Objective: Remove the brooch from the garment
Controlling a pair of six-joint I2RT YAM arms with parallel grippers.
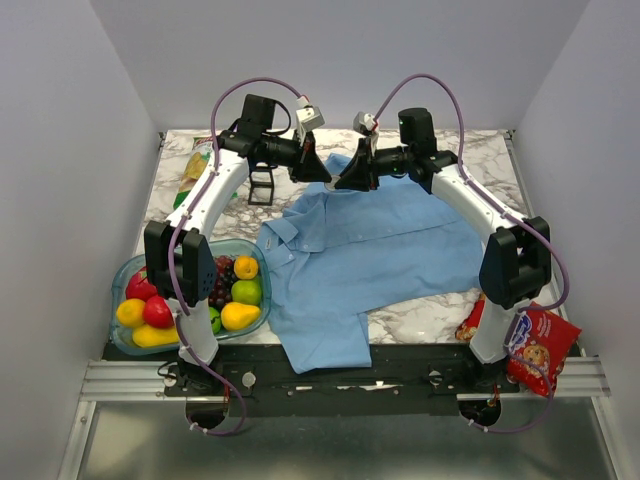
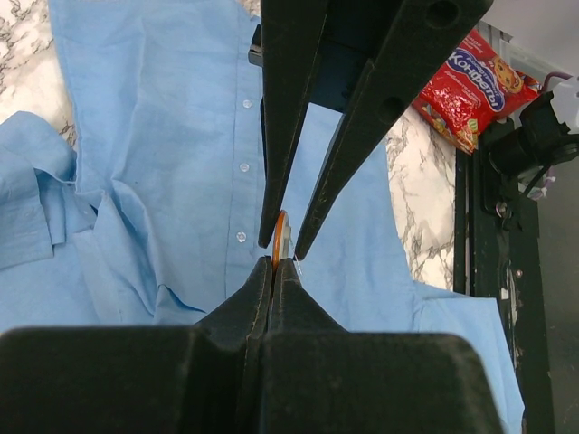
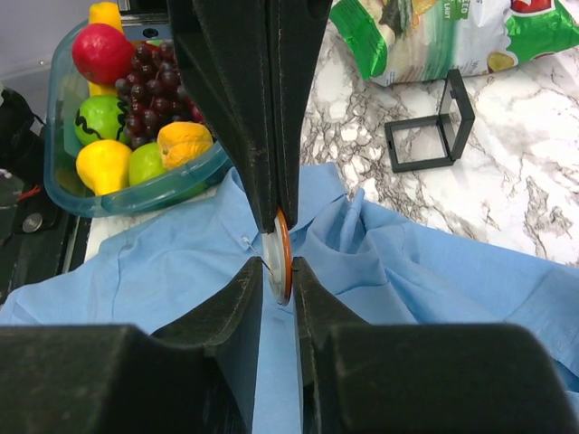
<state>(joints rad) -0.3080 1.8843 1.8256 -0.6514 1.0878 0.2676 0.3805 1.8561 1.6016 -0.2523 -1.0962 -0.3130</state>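
Observation:
The light blue garment (image 1: 390, 240) lies spread across the marble table, its cloth lying below the two grippers at the back. The brooch (image 3: 282, 253) is a small round disc with an orange rim and a white back, held on edge above the shirt (image 3: 434, 280). A thin pin sticks out from its white side. My left gripper (image 2: 274, 267) is shut on the brooch (image 2: 280, 237). My right gripper (image 3: 277, 262) straddles the same disc from the opposite side, one pad against the orange face and a narrow gap on the white side. The pin no longer passes through the cloth (image 2: 163, 136).
A teal bowl (image 1: 125, 275) of fruit stands at the front left. A green snack bag (image 1: 195, 170) and a small black frame (image 1: 262, 185) lie at the back left. A red cookie bag (image 1: 540, 345) hangs over the front right edge.

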